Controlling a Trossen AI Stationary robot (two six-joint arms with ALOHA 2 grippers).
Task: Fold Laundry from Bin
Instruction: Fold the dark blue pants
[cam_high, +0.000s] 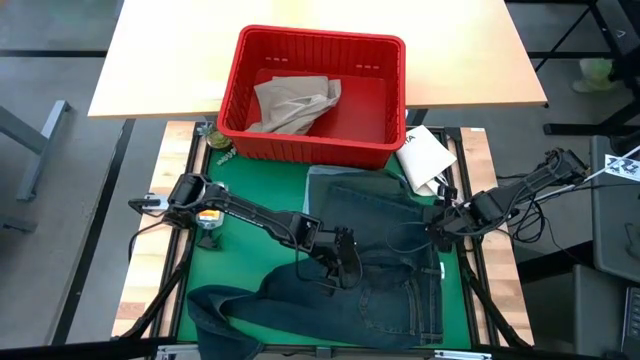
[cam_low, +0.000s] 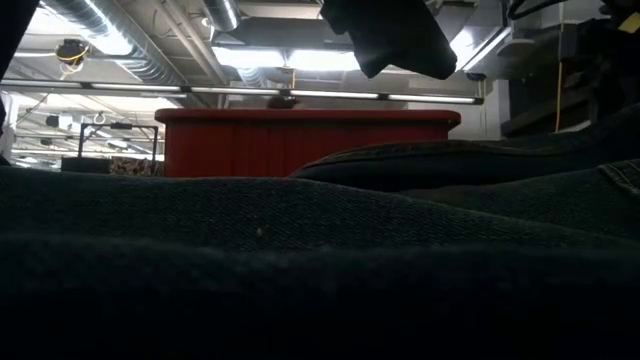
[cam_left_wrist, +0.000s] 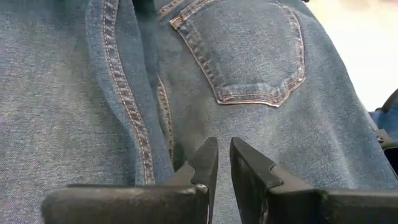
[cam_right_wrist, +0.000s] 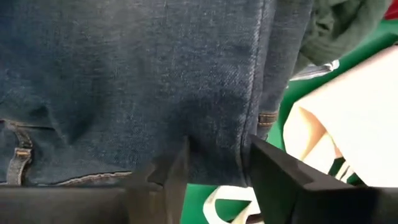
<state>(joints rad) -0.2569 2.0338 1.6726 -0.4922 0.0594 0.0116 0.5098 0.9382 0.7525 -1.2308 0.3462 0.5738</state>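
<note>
Now left end effector (cam_high: 345, 268) narrow over jeans (cam_high: 400, 230) centre; right end effector (cam_high: 437, 228) straddling jeans' edge, half-open

You have a green mat (cam_high: 245, 180) covering the wooden work table (cam_high: 160, 190). On it lie the spread denim jeans (cam_high: 385, 275), a white cloth tote bag beside them and the red bin (cam_high: 315, 150), whose far end reaches onto the pale tabletop (cam_high: 170, 60) behind.

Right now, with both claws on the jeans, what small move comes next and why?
Probably close the right claw on the jeans edge it straddles, jaws still apart. The left claw, nearly shut, sits mid-garment, so the denim can then be pulled flat.
</note>
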